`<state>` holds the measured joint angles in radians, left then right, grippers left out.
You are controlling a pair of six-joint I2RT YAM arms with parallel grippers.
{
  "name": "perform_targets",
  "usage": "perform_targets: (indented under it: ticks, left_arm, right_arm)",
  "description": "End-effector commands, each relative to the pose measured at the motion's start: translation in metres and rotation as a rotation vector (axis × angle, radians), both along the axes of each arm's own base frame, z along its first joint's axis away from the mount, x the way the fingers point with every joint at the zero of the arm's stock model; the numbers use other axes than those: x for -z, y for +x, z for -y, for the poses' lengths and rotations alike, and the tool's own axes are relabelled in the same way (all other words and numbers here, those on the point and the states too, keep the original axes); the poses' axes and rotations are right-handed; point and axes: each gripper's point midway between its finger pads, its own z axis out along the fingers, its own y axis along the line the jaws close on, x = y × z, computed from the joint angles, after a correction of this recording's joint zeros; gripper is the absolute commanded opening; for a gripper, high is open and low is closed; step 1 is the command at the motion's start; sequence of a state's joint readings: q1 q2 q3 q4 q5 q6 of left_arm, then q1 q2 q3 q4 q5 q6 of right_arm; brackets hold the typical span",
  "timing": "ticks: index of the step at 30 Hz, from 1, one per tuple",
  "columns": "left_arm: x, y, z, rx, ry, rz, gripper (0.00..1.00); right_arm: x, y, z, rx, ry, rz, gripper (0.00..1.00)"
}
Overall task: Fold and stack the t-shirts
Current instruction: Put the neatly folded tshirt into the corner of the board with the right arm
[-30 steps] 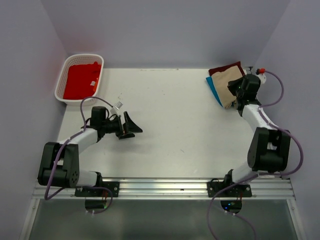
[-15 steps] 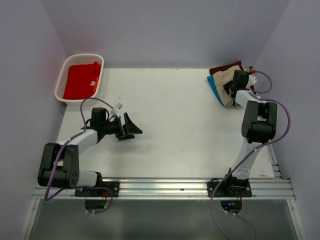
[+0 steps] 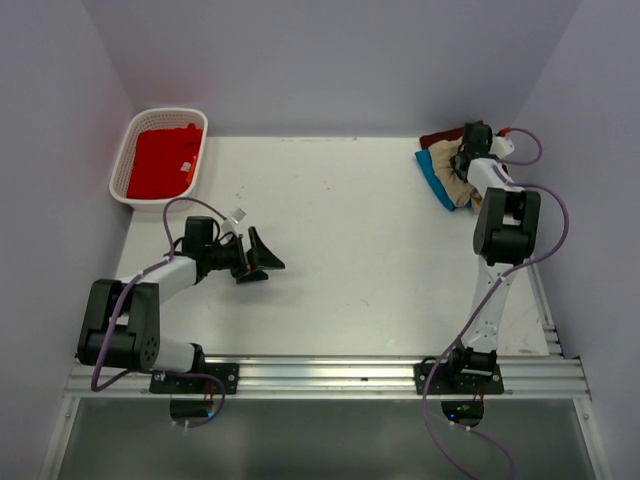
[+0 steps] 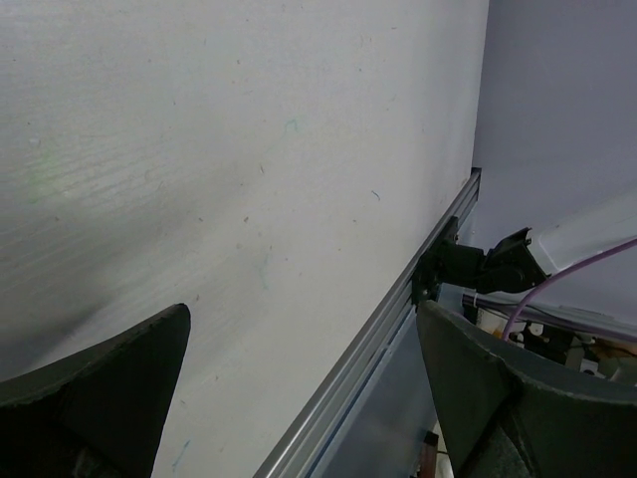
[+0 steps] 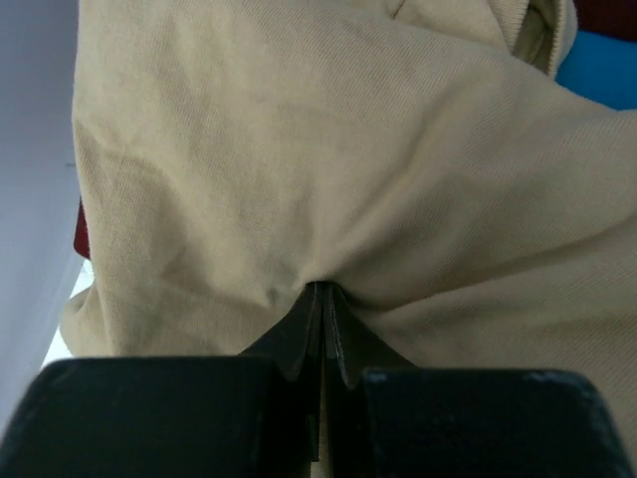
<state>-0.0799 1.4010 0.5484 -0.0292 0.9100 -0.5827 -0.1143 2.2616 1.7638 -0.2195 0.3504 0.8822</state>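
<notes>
Near side first: your left gripper (image 3: 265, 250) hangs over the near-left part of the table (image 3: 370, 230), jaws spread wide, nothing between them, only bare tabletop under it in the left wrist view. It has no part in this step, so leave it parked there.

Far right corner: your right gripper (image 5: 320, 294) is stretched out to the pile, jaws pressed fully together. Creases in the tan t-shirt (image 5: 299, 149) run into the tips, so it reads as a pinch on a fold of that cloth. The tan t-shirt lies on top of the pile, with the blue t-shirt (image 5: 607, 70) showing just beside it and the maroon t-shirt (image 3: 445, 138) at the back edge.

The step looks like placing or tidying the tan one on the stack. To do it well:
- Check how deep the pinch is; whether it catches one layer or more I cannot tell.
- If you pull, go slow and low so the folded layers below do not drag along.
- Let go only when the cloth lies flat and square over the blue one.
- Lift straight up after release so the tips do not snag the fold.

Far left: the red t-shirt (image 3: 160, 160) sits in the basket (image 3: 122, 170), not yet folded or stacked.
</notes>
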Motion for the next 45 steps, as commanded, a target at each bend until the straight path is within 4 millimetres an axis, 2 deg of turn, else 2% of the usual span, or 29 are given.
perform_targets:
  ticks: [1, 5, 9, 11, 12, 14, 15, 16, 17, 18, 20, 21, 22, 23, 24, 25, 26, 27, 28, 29, 30, 31, 32, 33, 37, 39, 41, 42, 45]
  left_arm:
    - [-0.008, 0.011, 0.0, 0.009, 0.016, 0.038, 1.0]
    - [-0.004, 0.016, 0.0, 0.006, 0.022, 0.024, 1.0]
    - [-0.002, 0.018, 0.0, 0.008, 0.022, 0.014, 1.0]
    - [-0.002, 0.02, 0.0, 0.009, 0.024, 0.014, 1.0]
    - [-0.002, 0.019, 0.0, 0.01, 0.026, 0.01, 1.0]
    - [-0.005, 0.023, 0.0, 0.016, 0.023, 0.02, 1.0]
    - [-0.007, 0.025, 0.001, 0.017, 0.021, 0.029, 1.0]
    - [-0.01, 0.027, 0.001, 0.02, 0.019, 0.042, 1.0]
    - [-0.018, 0.029, 0.002, 0.025, 0.005, 0.07, 1.0]
    - [-0.025, 0.034, 0.004, 0.026, -0.001, 0.105, 1.0]
    - [-0.041, 0.043, 0.004, 0.02, -0.013, 0.184, 1.0]
    - [-0.058, 0.049, 0.005, 0.016, -0.023, 0.259, 1.0]
    - [-0.068, 0.051, 0.006, 0.016, -0.025, 0.302, 1.0]
    - [-0.088, 0.056, 0.004, 0.005, -0.023, 0.376, 1.0]
    - [-0.098, 0.06, 0.004, 0.0, -0.016, 0.43, 1.0]
    - [-0.108, 0.062, 0.003, -0.006, -0.008, 0.47, 1.0]
    - [-0.127, 0.065, 0.001, -0.018, 0.001, 0.54, 1.0]
    - [-0.137, 0.067, 0.0, -0.023, 0.011, 0.578, 1.0]
    - [-0.144, 0.067, -0.001, -0.029, 0.015, 0.604, 1.0]
    - [-0.16, 0.068, -0.003, -0.047, 0.022, 0.652, 1.0]
    - [-0.166, 0.067, -0.003, -0.048, 0.023, 0.668, 1.0]
    - [-0.172, 0.067, -0.004, -0.047, 0.023, 0.685, 1.0]
    - [-0.184, 0.066, -0.004, -0.052, 0.026, 0.718, 1.0]
    - [-0.187, 0.065, -0.005, -0.053, 0.029, 0.72, 1.0]
    - [-0.21, 0.054, -0.004, -0.033, 0.02, 0.761, 1.0]
    - [-0.213, 0.041, -0.003, -0.013, 0.014, 0.743, 1.0]
    - [-0.225, 0.031, -0.004, -0.015, 0.017, 0.772, 1.0]
    - [-0.225, 0.027, -0.005, -0.013, 0.022, 0.769, 1.0]
    - [-0.237, 0.014, -0.008, -0.02, 0.037, 0.795, 1.0]
  right_arm:
    - [0.013, 0.004, 0.006, 0.035, 0.024, -0.028, 0.0]
    - [0.017, 0.018, 0.006, 0.045, 0.053, 0.007, 0.0]
    - [0.037, 0.031, 0.011, 0.07, 0.074, 0.012, 0.0]
    - [0.026, 0.039, 0.017, 0.089, 0.058, 0.052, 0.0]
    - [0.03, 0.035, 0.019, 0.101, 0.045, 0.059, 0.0]
    - [0.011, 0.047, 0.027, 0.105, 0.001, 0.172, 0.02]
    - [0.022, 0.04, 0.027, 0.097, -0.012, 0.172, 0.03]
    - [-0.015, 0.052, 0.03, 0.093, -0.033, 0.316, 0.03]
    - [-0.027, 0.052, 0.028, 0.074, -0.046, 0.369, 0.04]
    - [-0.012, 0.04, 0.024, 0.054, -0.036, 0.374, 0.04]
    - [-0.072, 0.043, 0.018, 0.008, -0.026, 0.594, 0.07]
    - [-0.087, 0.041, 0.008, -0.036, 0.007, 0.655, 0.08]
    - [-0.096, 0.029, 0.003, -0.054, 0.009, 0.72, 0.09]
    - [-0.131, 0.019, 0.001, -0.062, 0.0, 0.808, 0.11]
    - [-0.129, 0.007, -0.006, -0.083, 0.011, 0.821, 0.12]
    - [-0.148, 0.001, -0.015, -0.125, 0.018, 0.886, 0.13]
    - [-0.176, -0.009, -0.02, -0.15, 0.005, 0.947, 0.21]
    - [-0.178, -0.017, -0.028, -0.175, 0.006, 0.954, 0.27]
    - [-0.192, -0.022, -0.038, -0.232, 0.005, 0.987, 0.35]
    - [-0.2, -0.027, -0.043, -0.263, 0.01, 0.997, 0.54]
    - [-0.225, -0.038, -0.05, -0.289, 0.018, 1.048, 0.64]
    - [-0.229, -0.048, -0.056, -0.314, 0.027, 1.065, 0.74]
    - [-0.234, -0.055, -0.072, -0.39, 0.061, 1.07, 0.98]
    - [-0.253, -0.07, -0.088, -0.454, 0.073, 1.094, 0.99]
    - [-0.27, -0.117, -0.162, -0.767, 0.204, 1.05, 0.99]
    - [-0.263, -0.148, -0.202, -0.938, 0.277, 0.994, 0.99]
    - [-0.268, -0.178, -0.225, -1.046, 0.292, 0.944, 0.99]
    - [-0.264, -0.202, -0.253, -1.157, 0.322, 0.905, 0.99]
    - [-0.252, -0.249, -0.286, -1.288, 0.293, 0.814, 0.99]
